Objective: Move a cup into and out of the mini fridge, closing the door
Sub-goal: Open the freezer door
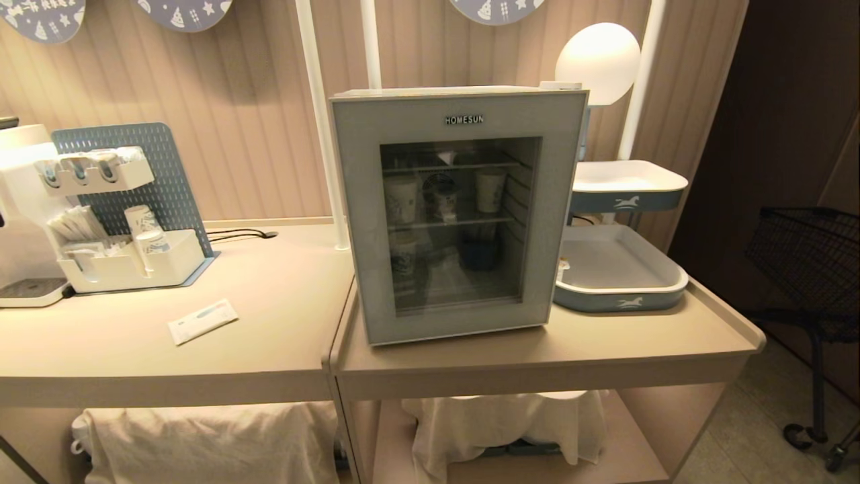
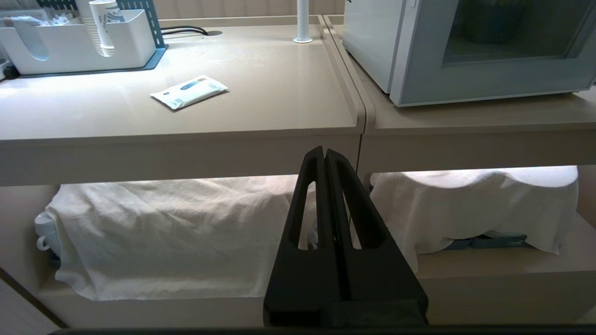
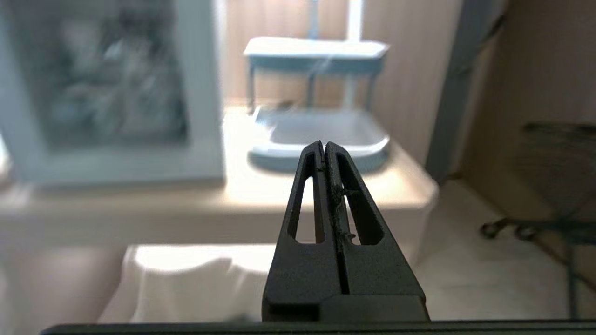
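Observation:
The mini fridge (image 1: 457, 91) stands on the right-hand counter, its white side (image 2: 372, 42) showing in the left wrist view. Its grey-blue door (image 1: 356, 222) with the dark glass window is shut. Behind the glass, on the middle wire shelf, a small pale cup (image 1: 445, 202) shows dimly between two taller paper cups (image 1: 401, 199). Neither arm is in the head view. My left gripper (image 2: 324, 151) hangs shut and empty below the counter's front edge. My right gripper (image 3: 324, 145) is also shut and empty, low in front of the counter's right end, well short of the door (image 3: 205, 93).
Right of the fridge a white and blue tray (image 1: 618, 296) lies under a raised second tray (image 1: 628, 181) and a globe lamp (image 1: 598, 60). On the left counter are a cup organiser (image 1: 127, 265) and a sachet (image 1: 201, 320). White cloths (image 1: 208, 437) cover the lower shelf. A wire cart (image 1: 813, 269) stands at right.

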Controlling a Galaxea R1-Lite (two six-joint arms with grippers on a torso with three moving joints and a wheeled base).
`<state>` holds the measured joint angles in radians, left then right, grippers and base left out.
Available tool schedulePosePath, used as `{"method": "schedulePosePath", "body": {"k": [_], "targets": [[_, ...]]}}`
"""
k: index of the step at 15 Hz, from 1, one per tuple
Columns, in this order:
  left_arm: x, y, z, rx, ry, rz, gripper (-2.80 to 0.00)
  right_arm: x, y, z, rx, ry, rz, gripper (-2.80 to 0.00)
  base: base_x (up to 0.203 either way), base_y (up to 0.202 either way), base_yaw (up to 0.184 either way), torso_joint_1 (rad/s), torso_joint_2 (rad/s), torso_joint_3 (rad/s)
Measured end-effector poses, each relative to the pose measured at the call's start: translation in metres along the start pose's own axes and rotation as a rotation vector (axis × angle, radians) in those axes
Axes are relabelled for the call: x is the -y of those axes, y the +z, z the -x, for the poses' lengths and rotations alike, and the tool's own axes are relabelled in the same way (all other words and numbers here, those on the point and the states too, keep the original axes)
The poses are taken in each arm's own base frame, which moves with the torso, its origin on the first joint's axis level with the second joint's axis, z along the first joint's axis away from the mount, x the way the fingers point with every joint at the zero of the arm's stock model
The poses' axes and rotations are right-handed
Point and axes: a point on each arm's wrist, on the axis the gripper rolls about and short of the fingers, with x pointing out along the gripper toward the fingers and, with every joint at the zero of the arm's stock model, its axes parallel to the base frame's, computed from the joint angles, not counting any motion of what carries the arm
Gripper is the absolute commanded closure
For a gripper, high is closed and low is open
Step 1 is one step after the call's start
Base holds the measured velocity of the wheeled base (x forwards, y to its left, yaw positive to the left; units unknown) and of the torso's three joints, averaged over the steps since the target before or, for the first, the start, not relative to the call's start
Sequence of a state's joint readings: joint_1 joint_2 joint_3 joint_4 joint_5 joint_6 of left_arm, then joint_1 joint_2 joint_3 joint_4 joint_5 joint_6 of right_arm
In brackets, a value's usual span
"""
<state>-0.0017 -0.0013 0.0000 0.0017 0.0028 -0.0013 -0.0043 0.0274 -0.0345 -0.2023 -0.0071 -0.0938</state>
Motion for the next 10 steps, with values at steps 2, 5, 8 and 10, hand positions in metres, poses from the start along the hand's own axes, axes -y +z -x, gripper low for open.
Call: {"method": "schedulePosePath", "body": {"k": [2, 5, 8, 10], "targets": [[0.0, 0.0, 0.0, 0.0, -0.001, 0.0, 0.0, -0.002, -0.017, 0.001, -0.095, 0.025, -0.008, 0.0, 0.0, 0.0, 0.0, 0.0, 0.0, 0.0], [0.0, 0.0, 0.0, 0.0, 0.0, 0.0, 0.0, -0.003, -0.029, 0.004, -0.197, 0.037, -0.017, 0.0, 0.0, 0.0, 0.0, 0.0, 0.0, 0.0], [0.0, 0.0, 0.0, 0.0, 0.0, -0.001, 0.0, -0.004, -0.032, 0.008, -0.291, 0.05, -0.019, 0.0, 0.0, 0.0, 0.0, 0.0, 0.0, 0.0], [0.0, 0.0, 0.0, 0.0, 0.0, -0.001, 0.0, -0.003, -0.032, 0.008, -0.292, 0.048, -0.021, 0.0, 0.0, 0.0, 0.0, 0.0, 0.0, 0.0]]}}
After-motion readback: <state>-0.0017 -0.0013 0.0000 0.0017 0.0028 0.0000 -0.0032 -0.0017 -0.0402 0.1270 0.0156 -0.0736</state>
